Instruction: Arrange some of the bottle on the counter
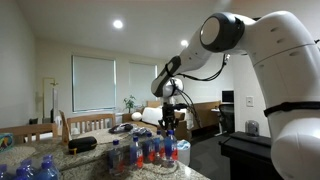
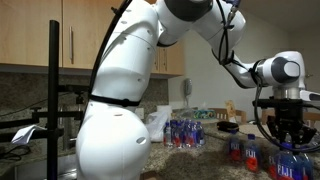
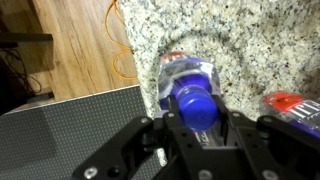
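My black two-finger gripper [image 3: 198,122] is clamped on the blue cap of a small clear plastic bottle with a blue label [image 3: 185,75]. The bottle stands upright between my fingers, over the speckled grey-beige granite-look counter [image 3: 235,30], near its edge. I cannot tell if its base touches. A red-labelled bottle [image 3: 292,103] is just beside it. A cluster of similar bottles [image 1: 145,150] stands below my gripper in an exterior view.
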{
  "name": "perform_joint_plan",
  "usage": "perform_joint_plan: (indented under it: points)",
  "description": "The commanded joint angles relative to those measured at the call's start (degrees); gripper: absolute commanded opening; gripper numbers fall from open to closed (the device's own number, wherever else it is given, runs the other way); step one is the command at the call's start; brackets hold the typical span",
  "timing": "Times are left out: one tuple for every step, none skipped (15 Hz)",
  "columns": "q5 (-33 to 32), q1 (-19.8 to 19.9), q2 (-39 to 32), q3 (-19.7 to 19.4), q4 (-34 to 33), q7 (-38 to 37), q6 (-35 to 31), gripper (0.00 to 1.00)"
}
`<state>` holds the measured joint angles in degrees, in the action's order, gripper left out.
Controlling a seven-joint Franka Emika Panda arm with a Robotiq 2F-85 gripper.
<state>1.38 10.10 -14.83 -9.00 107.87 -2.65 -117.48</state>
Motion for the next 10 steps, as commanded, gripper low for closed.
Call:
perform_joint_plan:
  points:
    - [-2.0,-0.7,1.6,-0.2,1.7,-1.0,-1.6,0.14]
    - [-2.2,-0.8,1.6,-0.2,1.9,-0.9,-1.9,0.14]
    - [-2.2,-0.8,1.4,-0.1,1.8,-0.6,-1.8,0.14]
    - [-2.4,-0.9,1.3,-0.1,1.8,-0.5,-1.9,0.14]
    - [-2.4,-0.9,1.2,0.0,1.7,-0.4,-1.9,0.14]
    - [-2.4,-1.0,1.1,0.0,1.8,-0.4,-2.0,0.14]
    - [-2.2,-1.0,1.1,0.0,1.9,0.0,-2.5,0.14]
    - [-2.2,-0.9,1.2,0.1,2.1,0.0,-3.1,0.14]
    - [-2.2,-0.9,1.2,0.1,2.3,0.1,-3.8,0.14]
    - [-2.1,-0.9,1.0,0.1,2.4,0.2,-4.2,0.14]
